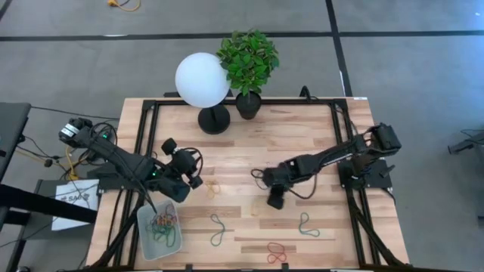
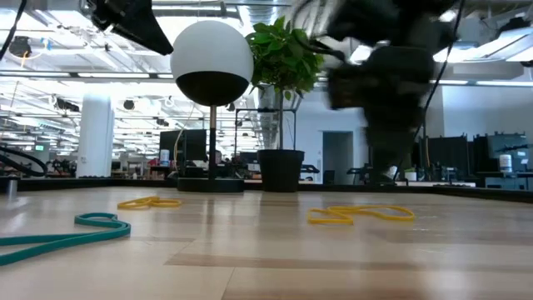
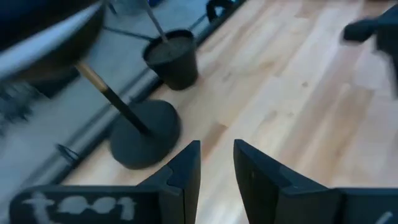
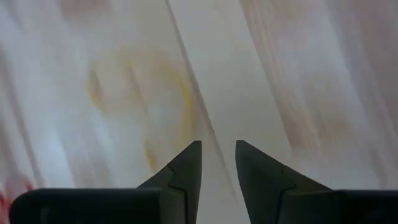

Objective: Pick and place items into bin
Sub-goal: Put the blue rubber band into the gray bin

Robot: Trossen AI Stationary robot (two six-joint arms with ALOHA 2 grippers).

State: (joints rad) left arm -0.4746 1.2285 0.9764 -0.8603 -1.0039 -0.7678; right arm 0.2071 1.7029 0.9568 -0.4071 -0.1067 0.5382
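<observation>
Pale translucent bin point(image 1: 144, 245) at table's 7 o'clock, holding tangled rubber bands point(image 1: 163, 223). Loose bands: yellow point(image 1: 212, 187), green point(image 1: 218, 227), red point(image 1: 276, 251), green point(image 1: 306, 227). Left gripper point(image 3: 217, 168) beside bin at 12 o'clock, right gripper point(image 4: 218, 163) at centre: both narrowly parted, empty.

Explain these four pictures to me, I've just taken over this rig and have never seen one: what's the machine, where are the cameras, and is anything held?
Two dark robot arms work at a wooden table. One picture looks straight down, one looks level across the tabletop, and one comes from each wrist. The left gripper is near the bin, which already holds several bands. The right gripper is mid-table. In both wrist views the fingers stand a little apart with nothing between them, so nothing is held. Loose bands remain: yellow, two green, and red. A globe lamp and a plant stand at the far edge.
</observation>
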